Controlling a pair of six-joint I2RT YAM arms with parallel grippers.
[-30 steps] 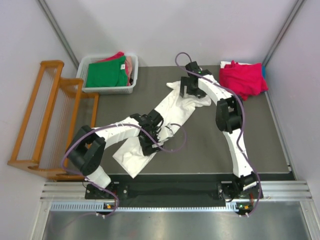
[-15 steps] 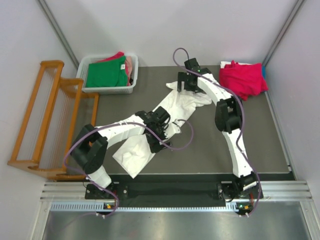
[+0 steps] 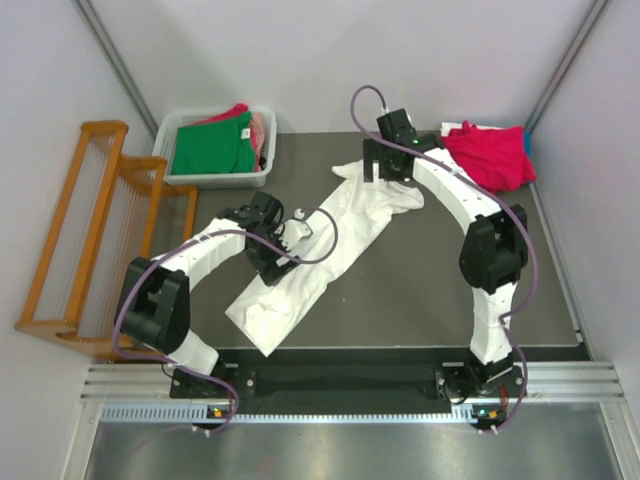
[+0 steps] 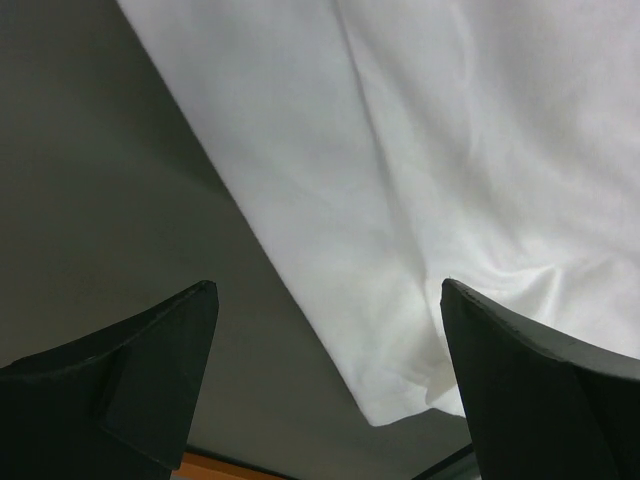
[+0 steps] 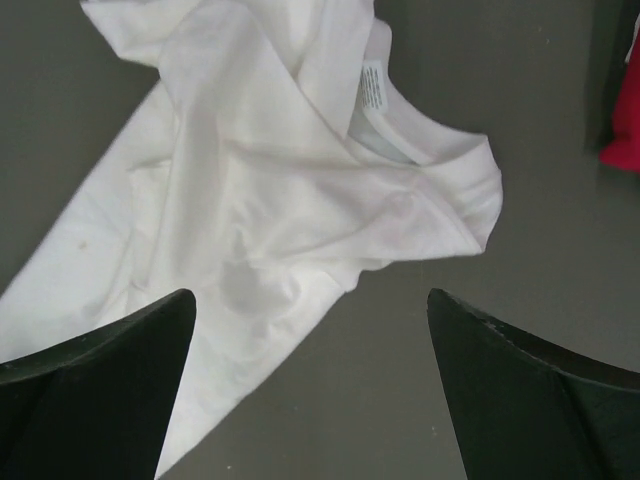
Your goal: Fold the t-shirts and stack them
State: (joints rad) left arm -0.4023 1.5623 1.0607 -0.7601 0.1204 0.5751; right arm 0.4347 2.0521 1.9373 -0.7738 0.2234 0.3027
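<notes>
Left tool [image 4: 328,292] swung leftward, released, right tool [image 5: 310,295] released, white t-shirt [image 3: 360,215] label [image 5: 372,88] right-wrist only

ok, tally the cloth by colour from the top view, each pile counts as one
white t-shirt: 1
green t-shirt: 1
red pile: 1
red clump behind the green: 1
total: 4

white arm links [image 3: 205,246], black joints [image 3: 492,255], looping purple cables [image 3: 353,101].
</notes>
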